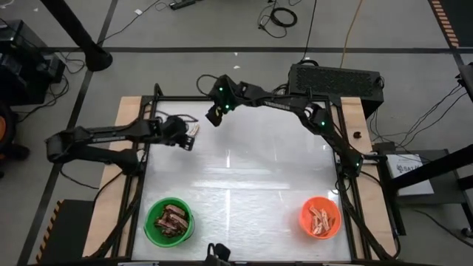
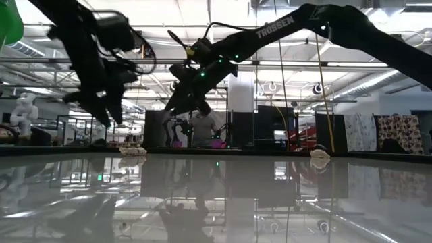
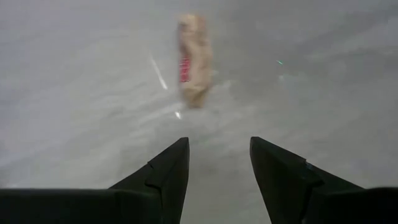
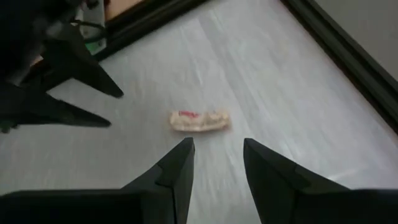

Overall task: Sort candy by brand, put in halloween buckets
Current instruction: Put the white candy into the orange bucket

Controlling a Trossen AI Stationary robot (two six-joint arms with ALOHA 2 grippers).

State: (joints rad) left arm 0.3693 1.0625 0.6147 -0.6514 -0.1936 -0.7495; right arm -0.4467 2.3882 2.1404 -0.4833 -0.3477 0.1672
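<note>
One pale tan candy bar (image 1: 194,130) lies flat on the white table near its far left corner. It shows ahead of my left gripper (image 3: 219,155) as the bar (image 3: 194,59), and ahead of my right gripper (image 4: 217,155) as the bar (image 4: 200,121). My left gripper (image 1: 190,139) is open and hovers just beside the bar. My right gripper (image 1: 213,117) is open too, raised to the bar's right. The green bucket (image 1: 169,222) holds dark reddish-brown bars. The orange bucket (image 1: 319,216) holds pale bars.
Both buckets stand at the table's near edge, green on the left and orange on the right, with bare white tabletop (image 1: 244,170) between them and the arms. A black frame rail (image 1: 185,100) runs along the far edge. The two grippers are close together.
</note>
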